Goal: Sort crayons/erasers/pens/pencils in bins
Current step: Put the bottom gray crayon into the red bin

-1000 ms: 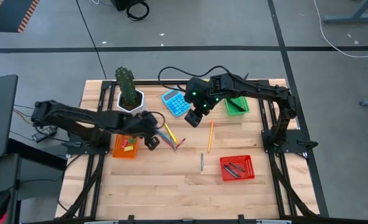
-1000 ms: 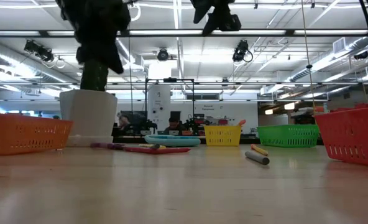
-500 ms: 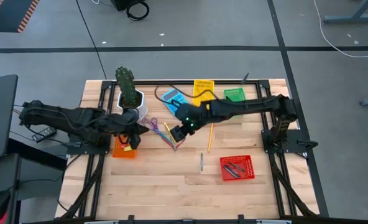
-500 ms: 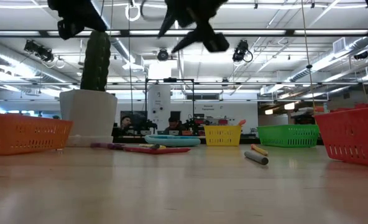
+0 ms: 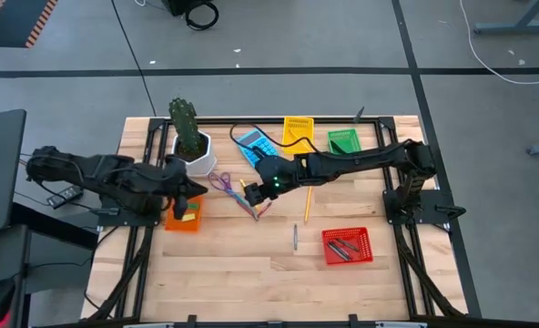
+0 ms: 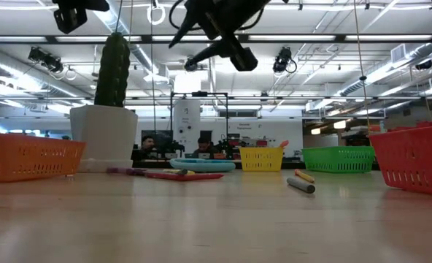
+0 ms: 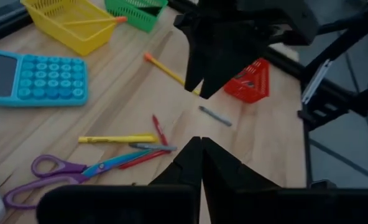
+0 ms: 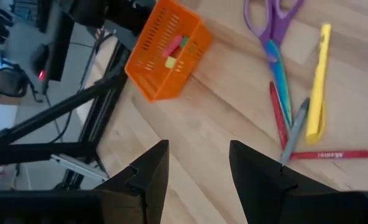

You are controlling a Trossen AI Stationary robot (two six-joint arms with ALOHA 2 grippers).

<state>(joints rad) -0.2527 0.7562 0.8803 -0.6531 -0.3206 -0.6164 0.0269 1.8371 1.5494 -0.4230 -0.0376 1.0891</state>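
My right gripper (image 5: 262, 189) hangs open above a loose pile on the table: a yellow crayon (image 8: 319, 81), two red crayons (image 8: 276, 104), a grey pen (image 8: 294, 132) and purple-handled scissors (image 8: 271, 25). It touches none of them. My left gripper (image 5: 187, 189) is shut and empty, in the air over the orange bin (image 5: 183, 215), which holds small pink and green erasers (image 8: 173, 48). An orange pencil (image 5: 308, 200) and a second grey pen (image 5: 295, 237) lie apart on the wood. The yellow bin (image 5: 298, 128), green bin (image 5: 344, 140) and red bin (image 5: 347, 246) stand on the table.
A white pot with a cactus (image 5: 190, 141) stands at the far left, close behind my left gripper. A blue calculator (image 5: 254, 148) lies beside it. The red bin holds dark pens. Bare wood stretches along the near edge (image 5: 242, 282).
My left gripper has drawn back from the pile toward the table's left edge and risen, staying shut. My right gripper has come from beside the calculator toward the near left and down over the pile, rolling and tipping as it went, still open.
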